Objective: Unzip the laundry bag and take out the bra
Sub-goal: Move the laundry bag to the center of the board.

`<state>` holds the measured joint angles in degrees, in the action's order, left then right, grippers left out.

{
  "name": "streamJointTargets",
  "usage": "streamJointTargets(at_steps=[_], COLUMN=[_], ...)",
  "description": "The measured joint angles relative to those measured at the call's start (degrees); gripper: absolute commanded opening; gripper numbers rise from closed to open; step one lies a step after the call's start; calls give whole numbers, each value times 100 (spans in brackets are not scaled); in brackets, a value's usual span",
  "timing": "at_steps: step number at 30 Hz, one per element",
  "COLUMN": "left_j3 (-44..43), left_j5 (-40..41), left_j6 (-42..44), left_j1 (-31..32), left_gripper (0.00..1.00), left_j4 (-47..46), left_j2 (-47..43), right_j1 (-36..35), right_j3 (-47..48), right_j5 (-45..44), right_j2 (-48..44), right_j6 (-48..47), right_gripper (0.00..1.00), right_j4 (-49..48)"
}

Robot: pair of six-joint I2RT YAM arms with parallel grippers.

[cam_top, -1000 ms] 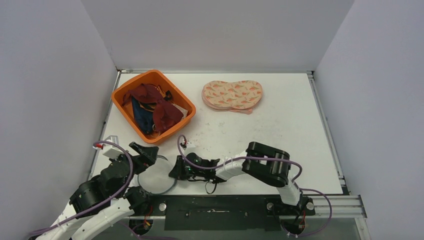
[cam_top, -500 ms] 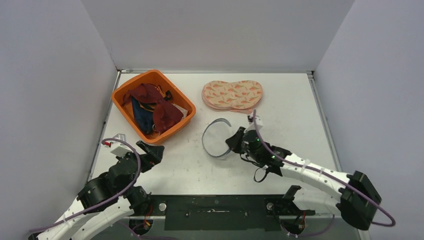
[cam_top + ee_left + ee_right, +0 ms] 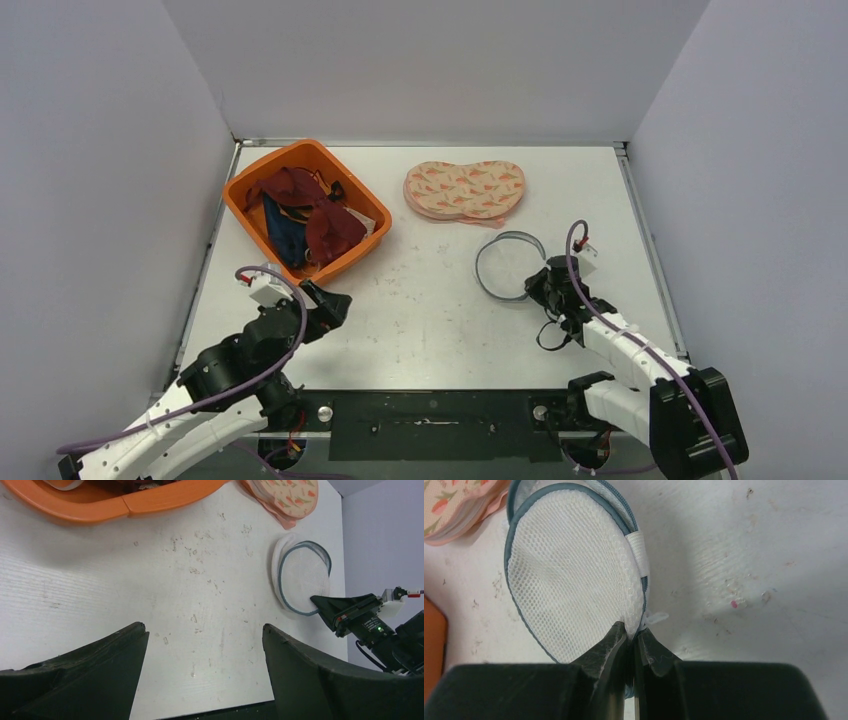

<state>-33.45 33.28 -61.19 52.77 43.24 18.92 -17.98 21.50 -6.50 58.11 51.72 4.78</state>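
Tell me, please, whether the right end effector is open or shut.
Shut. The right end effector pinches the near edge of the bag, its jaws pressed together on the mesh.

L arm (image 3: 235,362), R arm (image 3: 620,345): white links, blk joints, purple cables, blk jaws.

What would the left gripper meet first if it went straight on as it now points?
Probably only the bare table. In its wrist view the line ahead of the left gripper crosses empty surface toward a corner of the orange basket; the laundry bag lies off to the right. Depth is unclear.
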Motion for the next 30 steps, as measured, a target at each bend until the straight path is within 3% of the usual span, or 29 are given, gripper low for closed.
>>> streamJointTargets(at_steps=[7, 18, 28, 30], left_j3=[101, 236, 361, 407], left_j5=[-208, -299, -531, -570], left_j6=[-11, -11, -28, -52], left_j1=[0, 0, 0, 0], left_gripper=[83, 83, 83, 83], left_j4=[-151, -476, -739, -772], left_j2=[199, 330, 667, 704], right_j1=[632, 1281, 1974, 2006], right_j3=[-2, 590, 658, 730], right_j5=[188, 378, 809, 863], right_j2=[455, 470, 1735, 1980], right_j6=[35, 55, 133, 129], right_gripper=[5, 5, 6, 16], right_j4=[-579, -402, -1016, -1137])
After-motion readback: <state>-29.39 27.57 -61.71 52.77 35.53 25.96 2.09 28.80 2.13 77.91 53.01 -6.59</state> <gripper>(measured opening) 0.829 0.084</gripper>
